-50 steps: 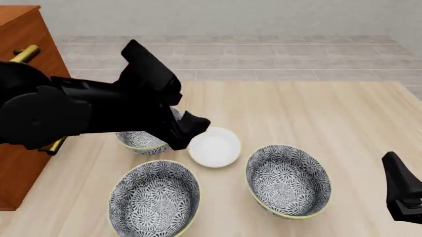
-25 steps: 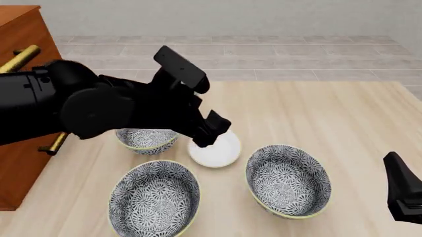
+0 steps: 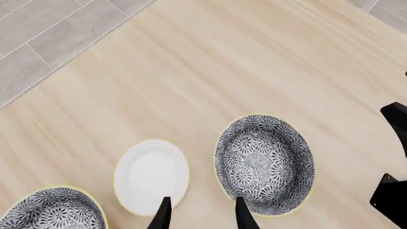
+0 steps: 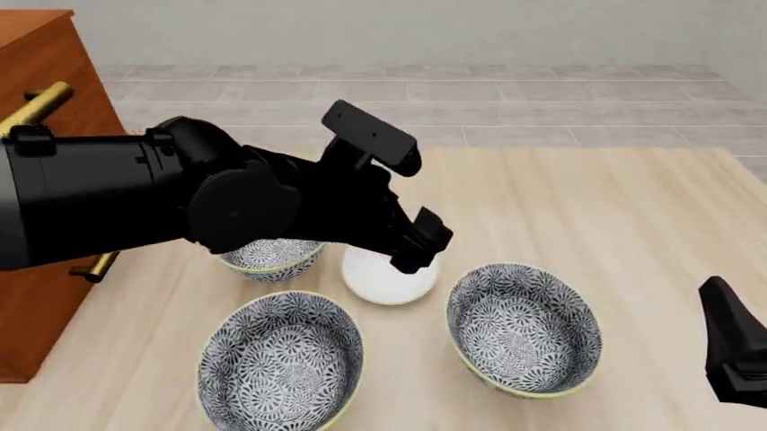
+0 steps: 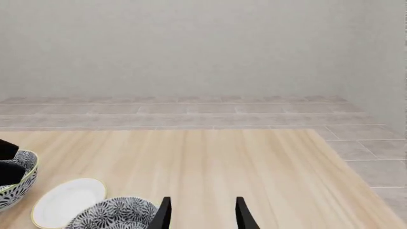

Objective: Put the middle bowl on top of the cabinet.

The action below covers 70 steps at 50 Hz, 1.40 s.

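Note:
Three alike patterned bowls stand on the table. The middle bowl (image 4: 524,328) (image 3: 264,164), between the other two in depth, sits at the right. My left gripper (image 4: 416,248) (image 3: 202,217) hangs open above the white dish (image 4: 381,280) (image 3: 151,176), its fingers (image 3: 245,215) near that bowl's left rim and holding nothing. The cabinet (image 4: 48,63) stands at the far left, partly behind the left arm. My right gripper (image 4: 731,355) (image 5: 202,214) waits open at the near right edge, empty.
A second patterned bowl (image 4: 279,359) (image 3: 51,210) sits near front left. A third (image 4: 269,254) lies under the left arm, partly hidden. A brass handle (image 4: 36,106) sticks out of the cabinet. Grey tiled floor lies beyond the table's far edge.
My left arm has swung rightward, from over the far-left bowl to over the white dish. The right arm and all bowls have stayed put.

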### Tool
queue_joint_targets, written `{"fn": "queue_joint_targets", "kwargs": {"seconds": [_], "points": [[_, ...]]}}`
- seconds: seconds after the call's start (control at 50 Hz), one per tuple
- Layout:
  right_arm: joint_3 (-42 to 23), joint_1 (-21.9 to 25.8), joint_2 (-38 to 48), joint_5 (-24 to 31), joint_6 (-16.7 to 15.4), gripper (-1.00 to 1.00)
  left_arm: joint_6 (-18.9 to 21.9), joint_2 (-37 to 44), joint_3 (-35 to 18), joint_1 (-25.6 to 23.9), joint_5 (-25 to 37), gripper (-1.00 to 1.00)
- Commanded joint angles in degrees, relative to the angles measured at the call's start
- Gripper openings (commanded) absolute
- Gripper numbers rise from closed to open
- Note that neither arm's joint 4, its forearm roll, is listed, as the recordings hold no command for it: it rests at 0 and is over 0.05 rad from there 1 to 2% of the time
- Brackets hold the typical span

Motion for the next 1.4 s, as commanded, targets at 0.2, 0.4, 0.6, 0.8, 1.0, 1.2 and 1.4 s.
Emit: {"fn": "queue_joint_targets", "kwargs": {"seconds": [0.2,0.4,0.6,0.8,1.0,1.2,1.4], "points": [[0.01,-0.22,0.18,-0.08,0.03,1.0,-4.58,4.61,-2.2,-1.94,-1.13,1.0],[0.01,-0.34,0.05,-0.04,0.26,1.0,-6.83,7.51,-2.18,-2.24,-2.83,1.0],[0.01,-0.48,-0.2,0.14,0.62,1.0,-9.75,10.18,-1.51,-3.08,-5.2,1.0],[0.02,-0.65,-0.26,0.17,0.93,1.0,-11.36,12.35,-1.61,-4.04,-6.41,1.0],[0.03,-0.72,-0.32,0.23,1.02,1.0,-12.87,14.03,-1.81,-3.32,-7.38,1.0],[0.02,-0.75,-0.15,0.1,1.12,1.0,-14.05,15.38,-1.96,-3.66,-8.01,1.0],[0.03,-0.86,-0.31,0.29,1.34,1.0,-14.7,16.72,-1.85,-3.89,-8.9,1.0]]}}
